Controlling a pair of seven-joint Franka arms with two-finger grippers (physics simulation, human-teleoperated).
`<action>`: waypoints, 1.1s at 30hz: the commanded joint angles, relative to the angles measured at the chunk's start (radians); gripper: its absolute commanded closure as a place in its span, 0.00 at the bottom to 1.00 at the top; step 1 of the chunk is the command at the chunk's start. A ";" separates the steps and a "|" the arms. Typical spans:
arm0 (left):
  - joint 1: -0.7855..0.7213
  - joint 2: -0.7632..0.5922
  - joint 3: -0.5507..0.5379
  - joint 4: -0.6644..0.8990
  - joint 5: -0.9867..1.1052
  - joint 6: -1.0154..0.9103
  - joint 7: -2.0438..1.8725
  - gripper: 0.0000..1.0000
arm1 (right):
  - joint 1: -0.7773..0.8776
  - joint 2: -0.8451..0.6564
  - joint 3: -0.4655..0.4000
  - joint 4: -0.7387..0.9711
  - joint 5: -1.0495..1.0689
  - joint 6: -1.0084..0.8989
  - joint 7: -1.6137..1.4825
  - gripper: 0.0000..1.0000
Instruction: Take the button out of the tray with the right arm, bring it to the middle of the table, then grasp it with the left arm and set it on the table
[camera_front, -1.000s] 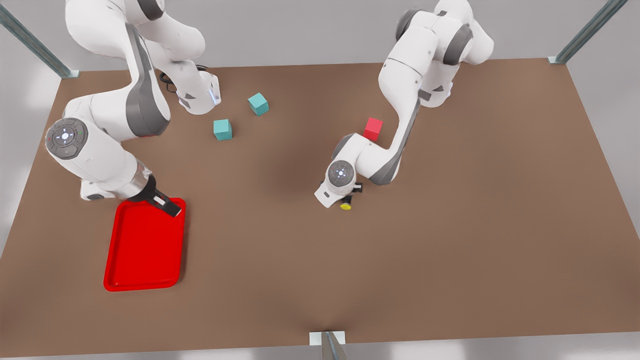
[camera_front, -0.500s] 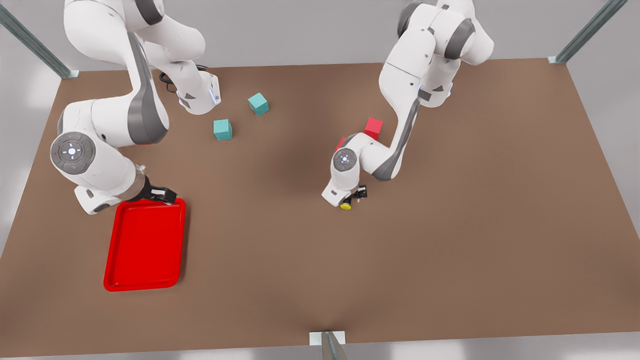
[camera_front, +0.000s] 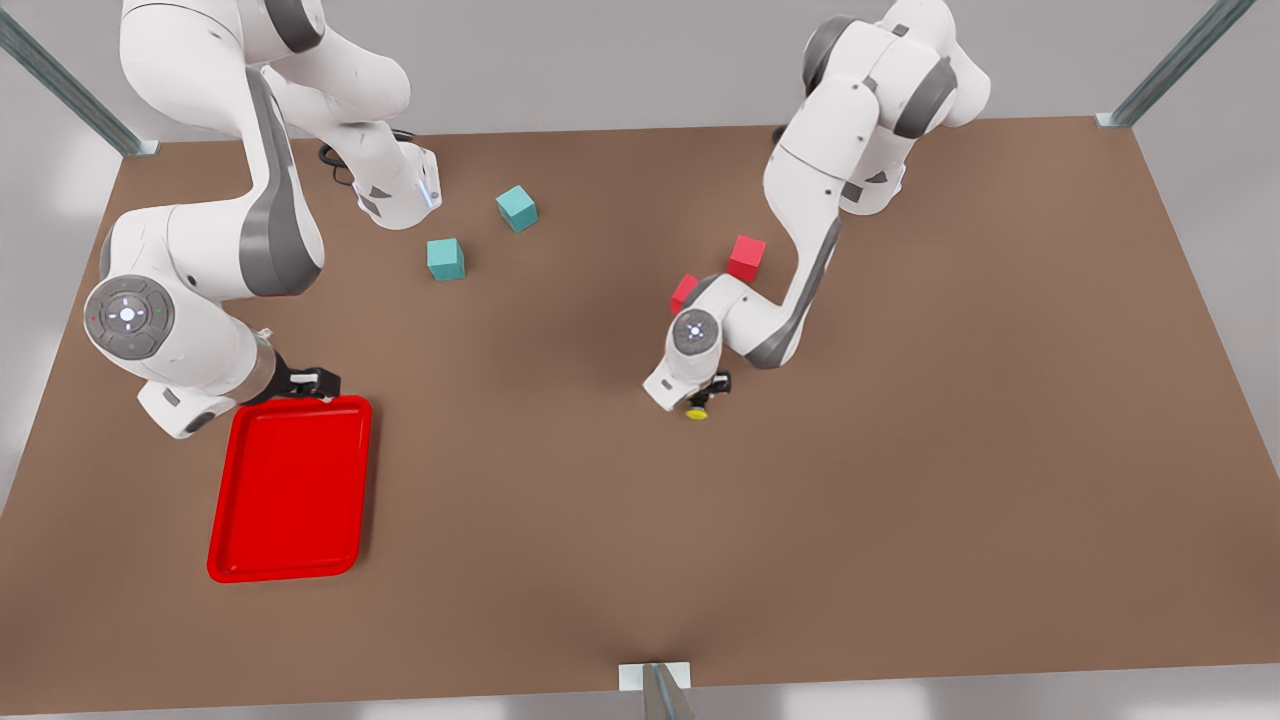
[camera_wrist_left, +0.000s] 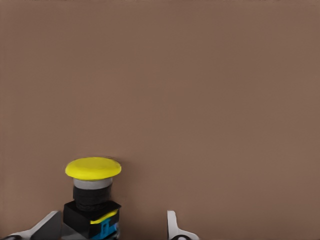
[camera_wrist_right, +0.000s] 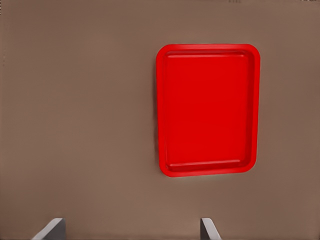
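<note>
**Button set down at mid-worktop; both my claws drawing clear**

My left claw (camera_front: 712, 388), centre of the front view, stands with fingers apart around the button (camera_front: 697, 411). The button lies on its side on the worktop (camera_front: 950, 450), one finger (camera_wrist_left: 172, 227) well off its base. Over the last second this claw has opened and begun to rise, so I judge the placement essentially complete. My right claw (camera_front: 305, 381), fingers spread, has pulled back from over the tray (camera_front: 290, 490) to just beyond its upper rim at lower left; the tray lies empty. Two red cubes (camera_front: 746, 257) sit just behind my left arm; the teal cubes (camera_front: 445, 258) are well apart. Open room lies toward the lower right.
</note>
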 joint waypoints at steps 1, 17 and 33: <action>0.004 -0.002 0.000 0.000 0.002 -0.007 0.108 0.00 | 0.000 -0.002 -0.001 -0.001 -0.001 -0.003 -0.140 0.00; 0.007 -0.002 0.002 0.048 0.077 -0.040 0.473 0.00 | 0.006 -0.001 0.000 0.004 0.010 -0.003 -0.133 0.00; 0.053 0.018 -0.078 0.048 0.086 -0.063 0.605 0.26 | 0.008 -0.001 0.000 0.007 0.012 0.000 -0.133 0.00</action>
